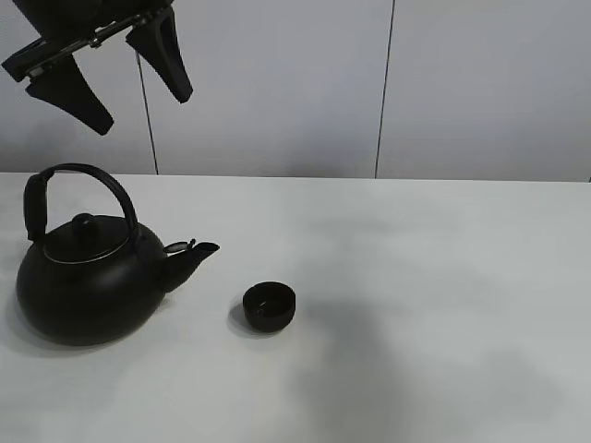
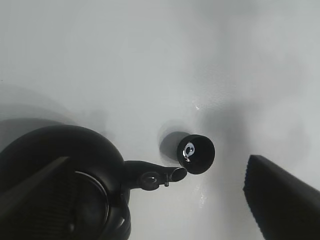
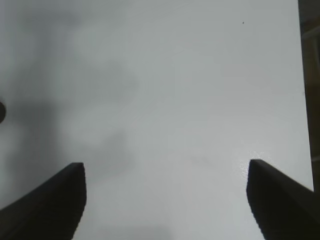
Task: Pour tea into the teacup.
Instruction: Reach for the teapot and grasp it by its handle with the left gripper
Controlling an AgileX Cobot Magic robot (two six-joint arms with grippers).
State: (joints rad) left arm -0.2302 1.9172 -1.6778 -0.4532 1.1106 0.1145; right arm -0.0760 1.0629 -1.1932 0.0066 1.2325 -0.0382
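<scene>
Left gripper (image 1: 143, 106) hangs in the upper left of the high camera's frame, its two black fingers (image 1: 69, 88) spread wide apart, gripping nothing. Below it in the frame, at the left edge, sits the big round matte-black kettle (image 1: 88, 281) with the arched handle, upright on the white table (image 1: 443, 305), lid on, spout pointing right. Just off that spout, near but not touching, stands the small round black handleless teacup (image 1: 269, 305), upright, left of centre. Right gripper (image 3: 166, 166) shows only in its wrist view, jaws apart too, over white tabletop.
</scene>
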